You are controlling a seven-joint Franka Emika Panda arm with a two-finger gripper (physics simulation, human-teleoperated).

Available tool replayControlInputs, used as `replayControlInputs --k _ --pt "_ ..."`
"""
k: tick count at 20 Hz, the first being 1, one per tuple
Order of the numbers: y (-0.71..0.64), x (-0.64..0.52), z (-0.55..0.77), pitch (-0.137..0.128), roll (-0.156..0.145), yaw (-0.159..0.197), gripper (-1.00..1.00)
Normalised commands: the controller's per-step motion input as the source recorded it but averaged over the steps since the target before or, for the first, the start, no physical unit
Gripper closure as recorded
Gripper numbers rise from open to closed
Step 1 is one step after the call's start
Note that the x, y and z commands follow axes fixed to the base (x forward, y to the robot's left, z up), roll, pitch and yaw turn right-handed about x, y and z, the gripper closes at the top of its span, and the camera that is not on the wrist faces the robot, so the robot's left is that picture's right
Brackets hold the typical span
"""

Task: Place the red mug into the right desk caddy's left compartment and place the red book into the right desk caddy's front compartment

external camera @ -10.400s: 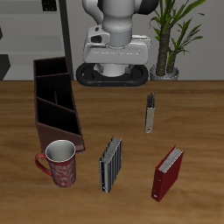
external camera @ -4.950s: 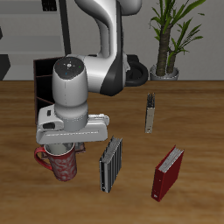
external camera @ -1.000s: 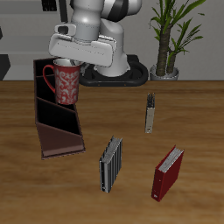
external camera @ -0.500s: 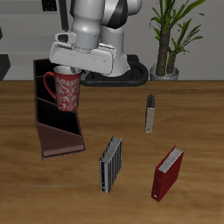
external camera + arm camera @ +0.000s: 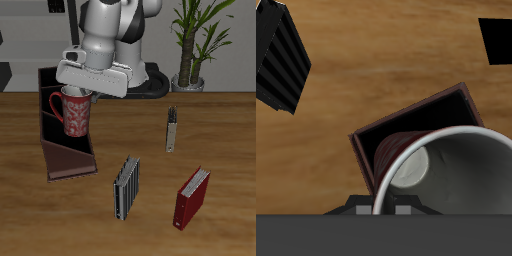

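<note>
Red mug (image 5: 75,112) held clamped in jaws above right desk caddy (image 5: 66,140). Mug to be kept upright, centred over left compartment (image 5: 416,128), lowered slowly, walls cleared.

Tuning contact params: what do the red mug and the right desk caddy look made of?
The red mug: looks like glazed ceramic, going by its speckled red outside and smooth pale grey inside; the render leaves this open. The right desk caddy: flat dark maroon panels with thin dividers and a matte look, either painted wood or plastic.
</note>
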Motion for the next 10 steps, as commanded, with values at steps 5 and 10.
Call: replayControlInputs --k 5,10 --pt "0.00 0.06 -0.18 0.011 -0.002 -0.017 1.00" --pt "0.00 0.07 -0.17 0.009 0.008 -0.014 1.00"
